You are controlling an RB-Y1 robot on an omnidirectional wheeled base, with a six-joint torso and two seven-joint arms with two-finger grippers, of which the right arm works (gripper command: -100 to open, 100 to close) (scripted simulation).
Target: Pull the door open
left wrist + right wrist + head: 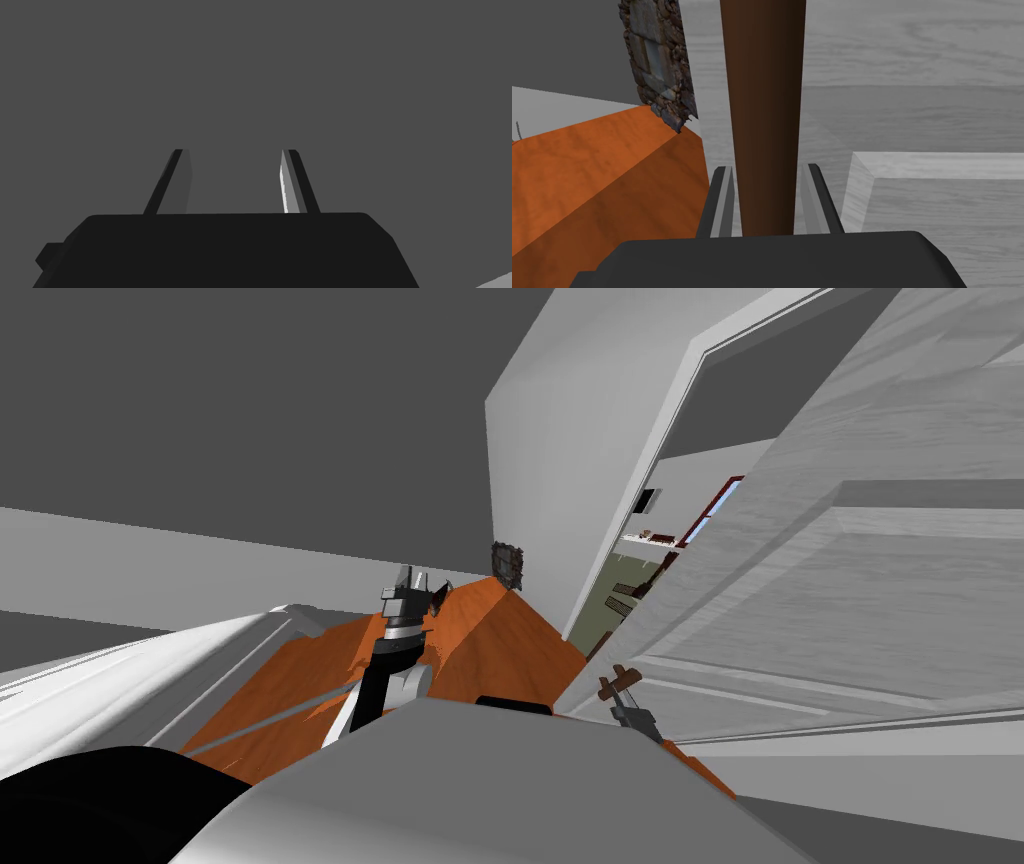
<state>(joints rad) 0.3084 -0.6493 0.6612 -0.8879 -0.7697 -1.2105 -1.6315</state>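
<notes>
Door (850,568): pale grey, wood-grained, panelled, standing ajar at the right of the head view. Your right gripper (768,167) has its fingers narrowed on the dark brown handle (764,100). Orange floor (480,638) lies centre frame, a stone-faced block (507,563) above it. Your left gripper (418,581) has its fingers wide and holds nothing.

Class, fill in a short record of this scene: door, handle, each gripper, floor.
door: light grey, panelled, ajar; another room shows through the gap
handle: dark brown bar between the right gripper's fingers
right gripper: shut on the handle
left gripper: open, holding nothing
floor: orange
</notes>
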